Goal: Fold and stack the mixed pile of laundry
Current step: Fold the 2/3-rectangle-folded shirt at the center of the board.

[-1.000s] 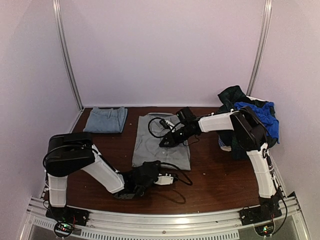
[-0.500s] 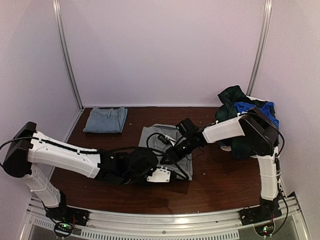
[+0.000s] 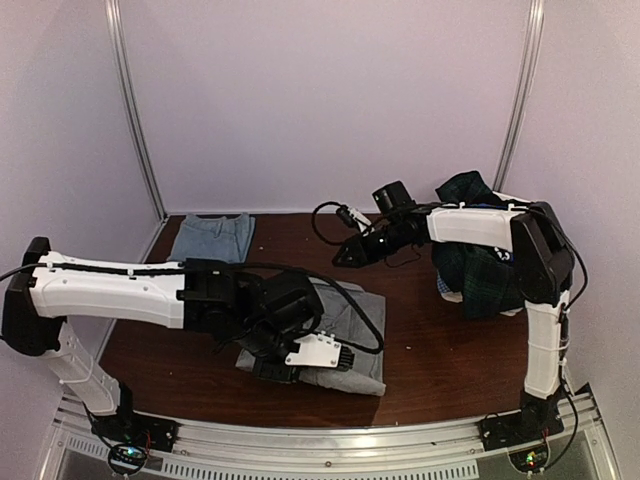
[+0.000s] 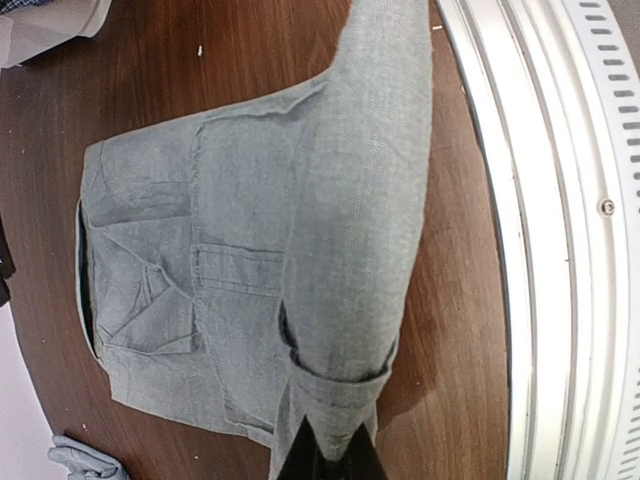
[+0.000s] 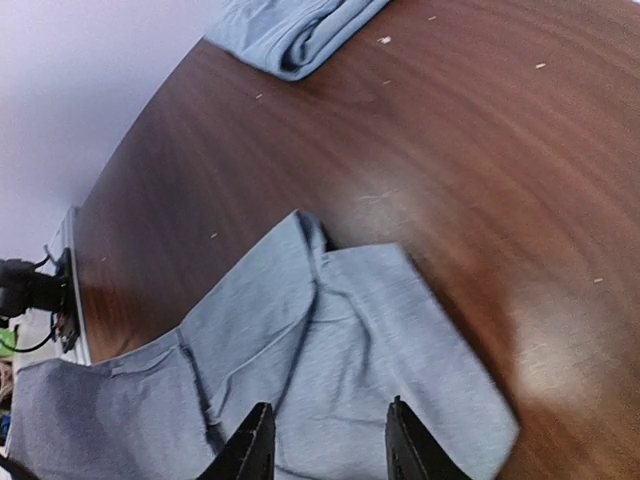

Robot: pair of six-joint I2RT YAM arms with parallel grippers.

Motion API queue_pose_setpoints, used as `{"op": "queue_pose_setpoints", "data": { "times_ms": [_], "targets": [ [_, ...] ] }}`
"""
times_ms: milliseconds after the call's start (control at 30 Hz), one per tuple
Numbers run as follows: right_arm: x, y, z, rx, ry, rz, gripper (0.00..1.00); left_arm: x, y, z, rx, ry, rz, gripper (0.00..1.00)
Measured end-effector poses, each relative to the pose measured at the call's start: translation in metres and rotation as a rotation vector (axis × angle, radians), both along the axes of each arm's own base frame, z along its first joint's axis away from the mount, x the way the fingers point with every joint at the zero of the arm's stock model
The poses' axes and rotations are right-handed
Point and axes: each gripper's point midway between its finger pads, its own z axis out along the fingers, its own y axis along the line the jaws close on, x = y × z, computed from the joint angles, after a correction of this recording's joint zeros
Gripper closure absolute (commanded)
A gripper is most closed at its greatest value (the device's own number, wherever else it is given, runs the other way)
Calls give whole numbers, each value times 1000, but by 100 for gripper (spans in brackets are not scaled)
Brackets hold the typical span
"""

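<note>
The left gripper point(image 4: 327, 455) is clenched on a raised fold of the grey woven cotton shirt point(image 4: 240, 200), which lies partly folded near the front edge of the dark brown wooden table point(image 3: 430, 340), left of centre. The right gripper point(image 5: 328, 448) is released, its jaws apart and empty, hovering over the far middle of the table. The rumpled mixed laundry pile point(image 3: 478, 280), mostly dark green-navy plaid, sits at the far right corner. A flat folded blue-grey stack point(image 3: 212, 238) lies at the far left.

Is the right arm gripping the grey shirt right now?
No, the right arm holds its jaws apart, clear of the shirt, with nothing between them.
</note>
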Motion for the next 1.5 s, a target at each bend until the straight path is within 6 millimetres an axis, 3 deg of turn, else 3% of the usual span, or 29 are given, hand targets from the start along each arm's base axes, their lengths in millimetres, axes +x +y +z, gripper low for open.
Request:
{"op": "queue_pose_setpoints", "data": {
  "times_ms": [67, 167, 367, 567, 967, 1133, 1333, 1500],
  "targets": [
    [22, -10, 1, -29, -43, -54, 61, -2, 0, 0, 23, 17, -2, 100],
    [37, -18, -18, -82, -47, -93, 63, 0, -4, 2, 43, 24, -3, 100],
    [35, -21, -91, -182, 52, -78, 70, 26, -11, 15, 21, 12, 11, 100],
    [32, -16, -92, -152, 61, -46, 73, 70, -15, 24, -1, -37, 51, 100],
    [16, -7, -93, -72, 91, 21, 76, 141, -27, 2, 25, -158, 55, 100],
    [11, -5, -92, -51, 108, 42, 77, 173, -31, 4, -4, -241, 65, 98],
    [8, -4, -92, -43, 117, 50, 70, 193, -40, -2, -17, -341, 49, 94],
    [15, -13, -86, -71, 112, 6, 64, 203, -38, -21, 4, -380, 49, 89]
  ]
}}
